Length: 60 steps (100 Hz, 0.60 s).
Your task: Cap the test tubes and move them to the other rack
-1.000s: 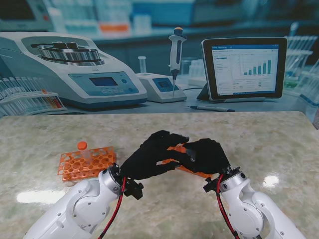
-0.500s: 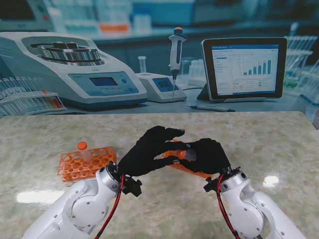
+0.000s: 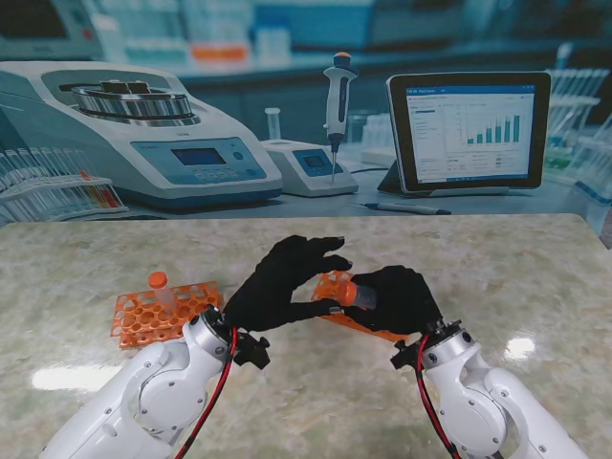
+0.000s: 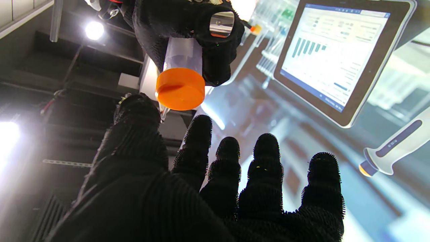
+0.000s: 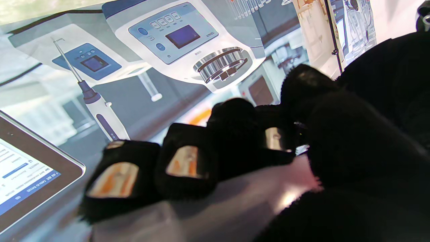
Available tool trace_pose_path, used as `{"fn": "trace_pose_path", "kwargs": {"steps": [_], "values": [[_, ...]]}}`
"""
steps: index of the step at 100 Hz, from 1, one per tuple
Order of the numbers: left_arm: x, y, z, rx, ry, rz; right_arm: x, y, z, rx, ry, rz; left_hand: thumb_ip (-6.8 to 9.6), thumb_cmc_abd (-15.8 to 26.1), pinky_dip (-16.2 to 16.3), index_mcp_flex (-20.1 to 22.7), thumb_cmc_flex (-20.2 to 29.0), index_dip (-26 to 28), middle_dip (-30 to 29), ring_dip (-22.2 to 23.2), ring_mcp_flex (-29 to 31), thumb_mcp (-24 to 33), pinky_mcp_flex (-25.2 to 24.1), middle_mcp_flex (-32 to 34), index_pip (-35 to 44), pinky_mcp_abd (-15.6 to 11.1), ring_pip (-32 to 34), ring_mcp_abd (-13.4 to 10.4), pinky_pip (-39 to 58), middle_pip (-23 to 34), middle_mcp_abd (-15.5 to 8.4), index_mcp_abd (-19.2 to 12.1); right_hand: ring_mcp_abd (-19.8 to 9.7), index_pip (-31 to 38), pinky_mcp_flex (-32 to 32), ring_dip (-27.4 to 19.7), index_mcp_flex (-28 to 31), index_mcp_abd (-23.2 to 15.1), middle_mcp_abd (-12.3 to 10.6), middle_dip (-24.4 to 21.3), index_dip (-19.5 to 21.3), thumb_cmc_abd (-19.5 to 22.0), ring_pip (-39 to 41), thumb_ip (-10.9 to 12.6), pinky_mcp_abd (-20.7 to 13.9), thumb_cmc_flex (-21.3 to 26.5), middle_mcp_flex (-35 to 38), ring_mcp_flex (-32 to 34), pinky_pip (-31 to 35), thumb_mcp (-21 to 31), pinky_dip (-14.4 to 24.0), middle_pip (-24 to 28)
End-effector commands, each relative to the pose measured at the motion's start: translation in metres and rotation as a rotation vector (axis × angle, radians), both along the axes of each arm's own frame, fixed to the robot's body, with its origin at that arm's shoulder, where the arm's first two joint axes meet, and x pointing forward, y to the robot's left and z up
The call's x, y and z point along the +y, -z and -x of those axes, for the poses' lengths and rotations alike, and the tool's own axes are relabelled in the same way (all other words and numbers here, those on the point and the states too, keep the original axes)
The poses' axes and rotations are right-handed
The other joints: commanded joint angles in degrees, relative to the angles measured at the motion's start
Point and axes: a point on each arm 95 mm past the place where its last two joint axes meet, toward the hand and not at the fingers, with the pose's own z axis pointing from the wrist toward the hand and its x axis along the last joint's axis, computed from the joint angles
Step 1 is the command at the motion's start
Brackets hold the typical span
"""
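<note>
While the right hand (image 3: 397,298) grips one capped tube (image 4: 183,72), left hand (image 3: 287,287) spread empty, two orange racks (image 3: 163,316), one racked tube (image 3: 159,284).

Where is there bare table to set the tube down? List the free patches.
Bare marble lies right of the right hand toward the table edge, and farther from me, beyond both racks. Crowded: between the left rack and right rack, where the hands meet.

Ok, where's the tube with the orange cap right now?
The capped tube is held in the right hand, above the right rack near table centre in the stand view; the open left hand sits just beside its cap.
</note>
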Motion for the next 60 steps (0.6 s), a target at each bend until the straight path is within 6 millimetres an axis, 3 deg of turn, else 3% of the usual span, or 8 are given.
{"fn": "trace_pose_path", "kwargs": {"steps": [1,39,60], "values": [[-0.001,0.0,-0.001,0.001,-0.006,-0.012,0.002,0.0,0.003,0.004,-0.005,-0.003,1.1,-0.5,1.8,-2.3,-0.7,2.3,2.1,0.5,-1.7,0.2,-0.1,-1.7,2.3,-0.8,-0.2,-1.1,-1.7,0.2,0.4,0.9,-8.7,3.5,4.2,4.4,1.8,-3.5,0.9,1.2,1.7,2.1,12.0,-0.2,-5.1,1.9,2.9,1.3,17.4,0.6,3.9,1.0],[-0.009,0.007,-0.007,0.022,-0.002,-0.038,0.002,0.0,0.003,0.003,-0.005,-0.003,0.83,-1.9,1.2,-5.1,-1.6,9.1,2.6,0.7,-1.3,0.7,0.2,-1.9,9.6,-0.4,0.1,-1.3,0.0,0.3,0.7,0.7,-8.7,3.5,4.2,4.4,1.8,-3.5,0.9,1.2,1.7,2.2,12.0,-0.2,-5.1,1.9,2.9,1.3,17.4,0.6,3.9,1.0],[-0.012,0.007,-0.008,0.013,0.001,-0.04,0.003,0.0,0.003,0.005,-0.006,-0.003,1.18,-0.3,0.7,-7.8,1.2,18.1,3.0,1.2,-0.7,2.9,0.3,-1.2,22.8,-0.3,0.6,-1.7,1.3,0.7,1.0,-1.4,-8.7,3.5,4.2,4.4,1.8,-3.5,0.9,1.2,1.7,2.2,12.0,-0.2,-5.1,1.9,2.9,1.3,17.4,0.6,3.9,1.0]]}}
